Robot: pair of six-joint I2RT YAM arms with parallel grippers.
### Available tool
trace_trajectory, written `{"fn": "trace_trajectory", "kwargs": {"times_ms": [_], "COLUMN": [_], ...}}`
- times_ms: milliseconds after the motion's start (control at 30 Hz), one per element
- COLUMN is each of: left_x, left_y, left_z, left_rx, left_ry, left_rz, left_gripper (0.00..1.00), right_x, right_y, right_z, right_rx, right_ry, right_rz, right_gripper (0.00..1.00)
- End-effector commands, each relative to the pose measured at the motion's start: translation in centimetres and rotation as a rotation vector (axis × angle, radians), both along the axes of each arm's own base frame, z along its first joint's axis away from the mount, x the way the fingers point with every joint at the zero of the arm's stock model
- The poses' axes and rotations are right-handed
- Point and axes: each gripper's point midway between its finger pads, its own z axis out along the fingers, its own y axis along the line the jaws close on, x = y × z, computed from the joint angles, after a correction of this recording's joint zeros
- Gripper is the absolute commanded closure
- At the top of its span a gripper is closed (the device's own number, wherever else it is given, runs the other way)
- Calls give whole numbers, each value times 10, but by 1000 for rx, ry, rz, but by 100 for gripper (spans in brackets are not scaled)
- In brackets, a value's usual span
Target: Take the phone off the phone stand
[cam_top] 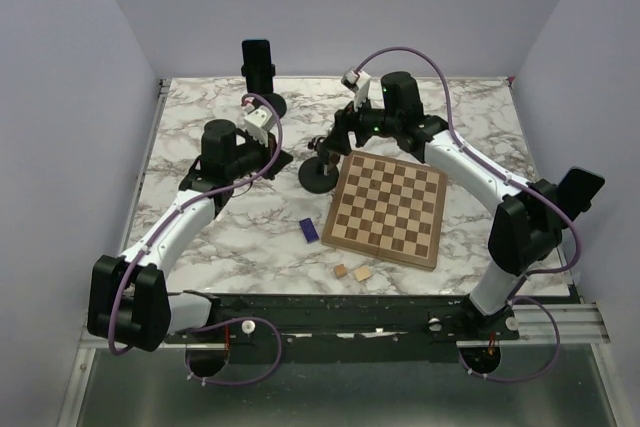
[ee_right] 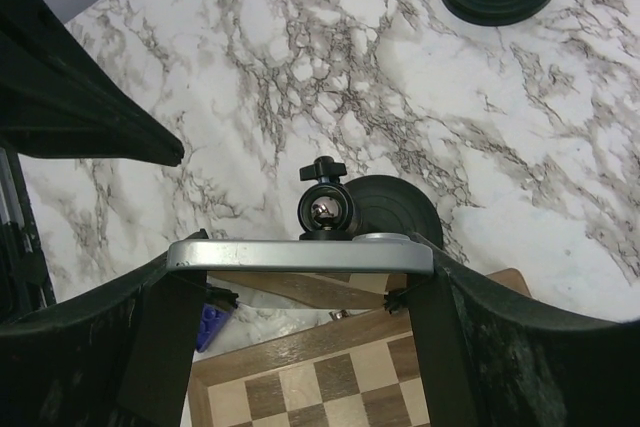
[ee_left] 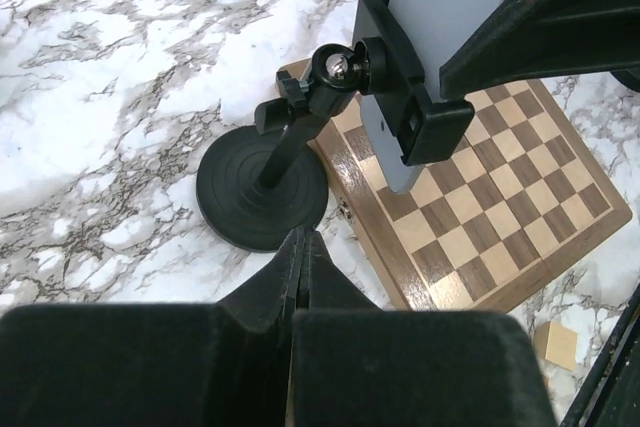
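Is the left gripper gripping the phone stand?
No, the left gripper is shut on nothing, just short of the base of the phone stand.

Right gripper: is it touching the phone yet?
Touching. Right wrist view: both fingers of the right gripper press the phone at its edges, no gap.

White arms (cam_top: 178, 225), purple cables (cam_top: 400, 50) — left claw (ee_left: 302, 239) matte black.

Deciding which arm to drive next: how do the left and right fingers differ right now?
The left gripper has its fingers pressed shut on nothing; the right gripper has its fingers wide, clamped on either side of the phone. The left gripper points at the base of the phone stand; the right gripper sits up at the phone, over the chessboard edge. Both are black and at the same stand.
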Motion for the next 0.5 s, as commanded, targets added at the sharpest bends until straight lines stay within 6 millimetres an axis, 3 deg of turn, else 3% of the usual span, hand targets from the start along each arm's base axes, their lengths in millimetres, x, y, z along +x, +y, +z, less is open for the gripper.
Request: {"fn": "trace_trajectory", "kwargs": {"times_ms": [0, 100, 167, 233, 300, 367, 467], "left_x": [-1, -9, -15, -18, -20, -15, -7], "left_y": [-3, -9, -13, -16, -19, -19, -23], "left_z": [14, 32, 38, 41, 40, 36, 30], "left_rx": [8, -19, -30, -29, -22, -11, 23], "left_ry": [-45, -74, -90, -118, -123, -112, -105], "left_rz": [-19, -40, -48, -49, -47, -8, 34], "left_gripper": [100, 98, 71, 49, 39, 20, 15], "right_x": [15, 35, 36, 41, 44, 45, 41], "right_y": [6, 0, 4, 3, 2, 3, 5], "right_z": [37, 42, 37, 27, 16, 9, 2], "right_rx": [80, 139, 167, 172, 153, 138, 134], "right_ry": [-56, 55, 135, 207, 265, 310, 354], "right_rz": [-83, -296, -334, -418, -457, -472, -480], "right_gripper": [99, 99, 99, 99, 99, 99, 99]}}
